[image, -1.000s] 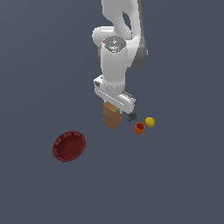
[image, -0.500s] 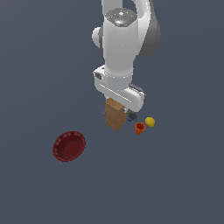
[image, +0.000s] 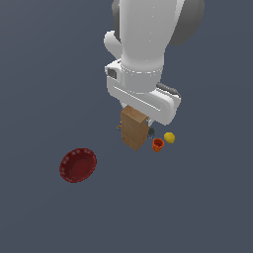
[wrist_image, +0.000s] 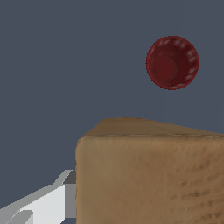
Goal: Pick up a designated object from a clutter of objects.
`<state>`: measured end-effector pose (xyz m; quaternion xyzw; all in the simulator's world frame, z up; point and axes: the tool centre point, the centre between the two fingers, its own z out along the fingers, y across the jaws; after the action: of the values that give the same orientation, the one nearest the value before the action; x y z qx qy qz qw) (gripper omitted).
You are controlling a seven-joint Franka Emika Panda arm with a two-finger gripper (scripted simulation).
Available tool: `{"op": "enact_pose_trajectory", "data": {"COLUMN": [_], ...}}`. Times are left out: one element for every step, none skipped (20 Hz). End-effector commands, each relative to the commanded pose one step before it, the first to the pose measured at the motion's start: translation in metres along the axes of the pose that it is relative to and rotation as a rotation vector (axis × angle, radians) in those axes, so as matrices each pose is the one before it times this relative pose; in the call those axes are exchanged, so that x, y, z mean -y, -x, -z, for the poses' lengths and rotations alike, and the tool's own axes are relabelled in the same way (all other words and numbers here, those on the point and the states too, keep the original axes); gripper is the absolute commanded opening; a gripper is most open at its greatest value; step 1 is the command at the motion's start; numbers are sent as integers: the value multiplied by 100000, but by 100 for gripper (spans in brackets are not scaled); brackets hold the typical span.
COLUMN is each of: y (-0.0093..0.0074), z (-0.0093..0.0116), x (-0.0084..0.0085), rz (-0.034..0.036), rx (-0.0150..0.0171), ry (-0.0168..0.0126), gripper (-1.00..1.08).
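- now the pincer (image: 134,114) sits over the brown box (image: 134,129); one finger (wrist_image: 48,202) touches its side, grip state unclear.
- orange cup (image: 157,145) and yellow ball (image: 169,138) lie just beside the pincer.
- red bowl (image: 77,165) lies well apart.

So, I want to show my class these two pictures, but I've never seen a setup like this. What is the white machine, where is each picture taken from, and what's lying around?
These are simulator renders. The white machine is a robot arm, seen from a camera off the arm. The other picture comes from a camera on its wrist. The arm's gripper is down at the tall brown box, with one finger beside it; whether it grips cannot be told. Close by lie a small orange cup, a yellow ball and a small dark item. A dark red fluted bowl sits apart.
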<state>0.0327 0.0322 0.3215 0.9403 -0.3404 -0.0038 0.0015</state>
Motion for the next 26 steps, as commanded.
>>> {"op": "enact_pose_trajectory", "data": {"y": [-701,-235,-231,-227,-223,-220,-216,-212,-208,-204,-200,-197,-193,-226,-185,-181,-178,-174,-170,-166,-162,-159,-153,-142,-132,-121], "z": [1943,547,536,525,514,503,492,482,471,461,451,440,430,390,410,400,390,379,369,359,349,339,325,300,276,252], "x": [952,333,327,321,315,309,303,297,291,286,280,274,268,251,257,251,245,239,234,228,222,216,208,193,177,163], "rz": [-15,0,0,0,0,0,0,0,0,0,0,0,0,-50,0,0,0,0,0,0,0,0,0,0,0,0], "rx": [-667,0,0,0,0,0,0,0,0,0,0,0,0,38,0,0,0,0,0,0,0,0,0,0,0,0], "ry": [-600,0,0,0,0,0,0,0,0,0,0,0,0,28,0,0,0,0,0,0,0,0,0,0,0,0], "gripper": [-100,-100,-100,-100,-100,-100,-100,-100,-100,-100,-100,-100,-100,-100,-100,-100,-100,-100,-100,-100,-100,-100,-100,-100,-100,-100]}}
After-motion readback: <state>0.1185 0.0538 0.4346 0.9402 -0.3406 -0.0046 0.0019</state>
